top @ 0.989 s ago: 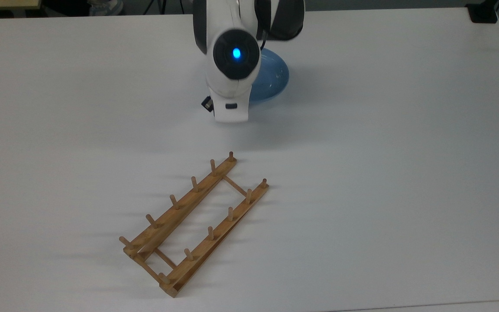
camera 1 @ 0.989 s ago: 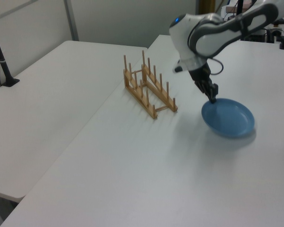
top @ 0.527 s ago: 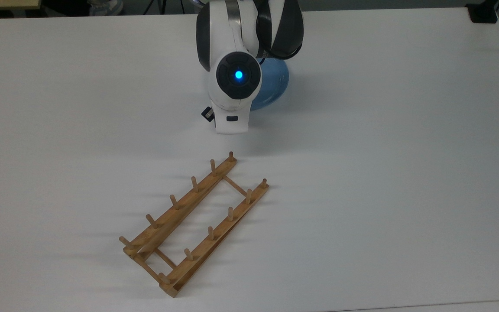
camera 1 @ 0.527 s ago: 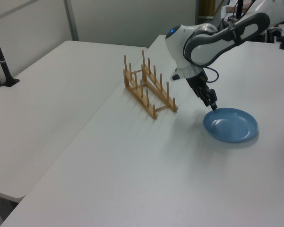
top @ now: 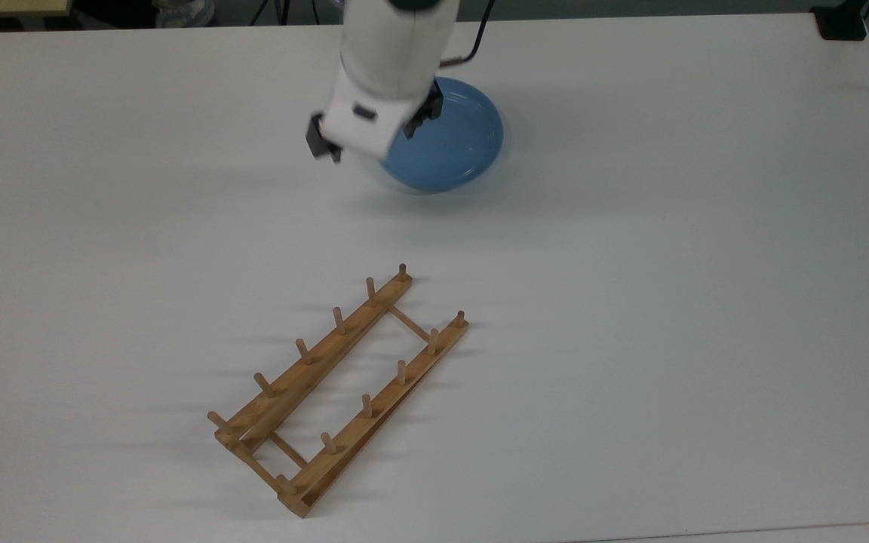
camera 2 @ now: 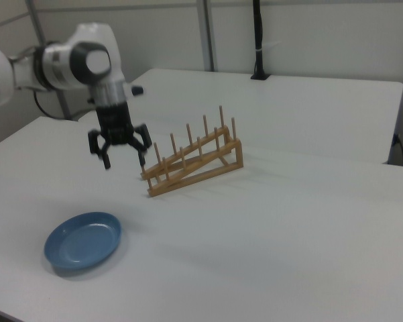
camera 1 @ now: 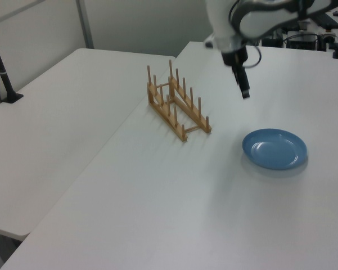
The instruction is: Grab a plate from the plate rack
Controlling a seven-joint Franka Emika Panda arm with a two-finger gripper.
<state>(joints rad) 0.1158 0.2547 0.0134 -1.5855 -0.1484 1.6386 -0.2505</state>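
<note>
The light-blue plate (top: 446, 143) lies flat on the white table, apart from the plate rack (top: 340, 388). The rack is a wooden frame with two rows of pegs and holds nothing. My gripper (camera 2: 125, 159) hangs open and empty in the air, well above the table. In the right view it is between the plate (camera 2: 82, 241) and the rack (camera 2: 193, 161). In the top view the gripper (top: 371, 132) overlaps the plate's left edge. In the left view the gripper (camera 1: 244, 90) hovers up and to the left of the plate (camera 1: 274, 149), right of the rack (camera 1: 177, 104).
A black post on a base (camera 1: 11, 95) stands on the neighbouring table at the left view's left. A black block (top: 842, 23) sits at the top view's upper right corner. A seam runs between the two tables near the rack in the left view.
The gripper had its fingers at the plate's rim with the plate tilted. The plate now lies flat on the table, and the gripper has risen clear of it, open.
</note>
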